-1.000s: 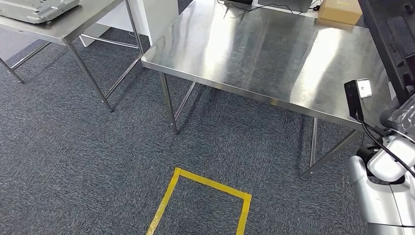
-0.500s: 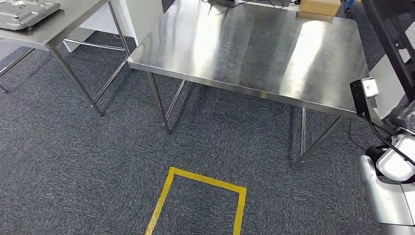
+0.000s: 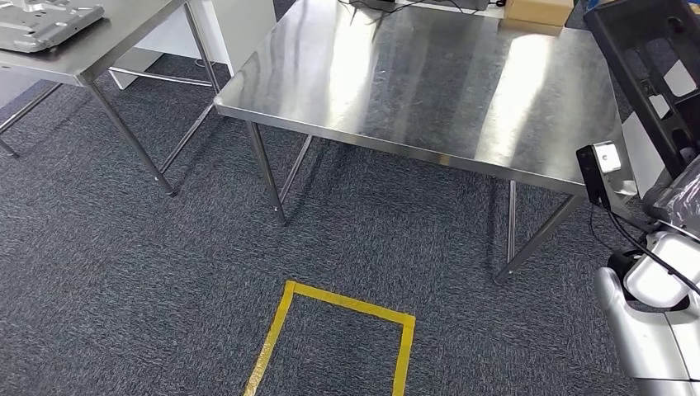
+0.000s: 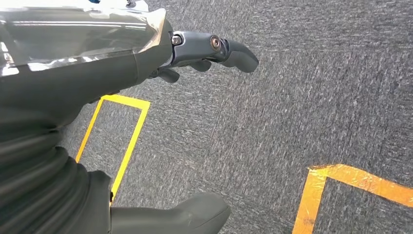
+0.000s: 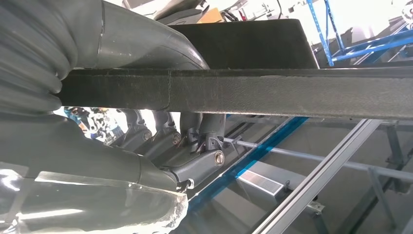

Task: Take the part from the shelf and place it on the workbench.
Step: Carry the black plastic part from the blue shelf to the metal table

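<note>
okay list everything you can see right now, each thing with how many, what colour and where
Steel workbench: one, shiny silver, centre of the head view, top bare.
Second steel table: one, silver, far left.
Metal plate part: one, grey, lying on the second table.
Cardboard box: one, tan, beyond the workbench's far edge.
Black frame part: one, black, at the right edge, held up over the workbench's right side.
Tape outline: one, yellow, on the dark grey carpet before the workbench.
Blue shelf rails: several, behind the part in the right wrist view.
Left hand: grey, hanging over the carpet, holding nothing.
Right hand: grey, gripping the black part's bar.
</note>
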